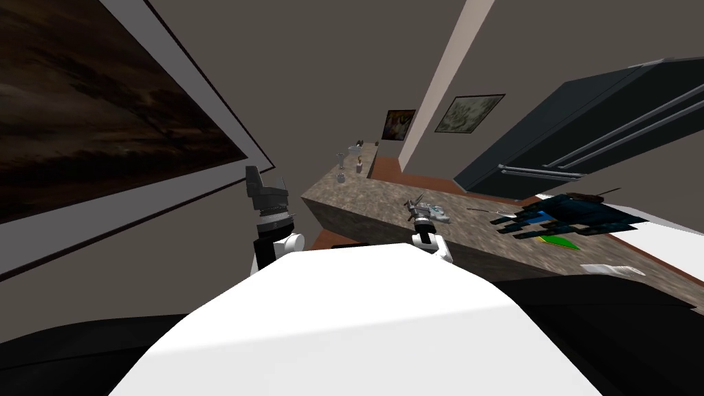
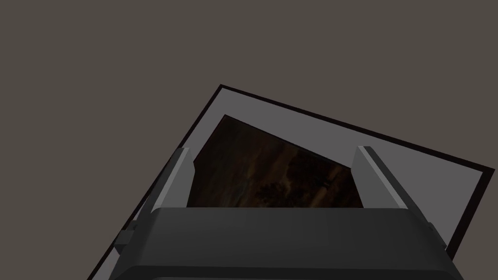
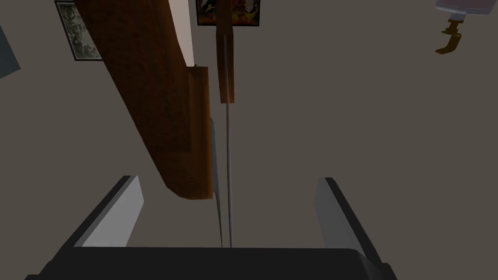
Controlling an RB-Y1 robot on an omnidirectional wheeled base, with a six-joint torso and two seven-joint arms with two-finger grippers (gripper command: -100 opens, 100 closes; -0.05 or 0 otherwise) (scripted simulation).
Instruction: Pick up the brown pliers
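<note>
Your right gripper (image 3: 228,178) is spread open over the stone counter's (image 1: 474,230) near edge. The brown pliers (image 3: 165,112) sit between its fingers, reaching away from its body and touching neither finger. Your left gripper (image 2: 275,148), raised at the left, is open too.

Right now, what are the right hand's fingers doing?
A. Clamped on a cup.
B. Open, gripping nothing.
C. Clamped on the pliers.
B: the right gripper has its fingers wide apart, and the brown pliers lie ahead with neither finger pressing them.
</note>
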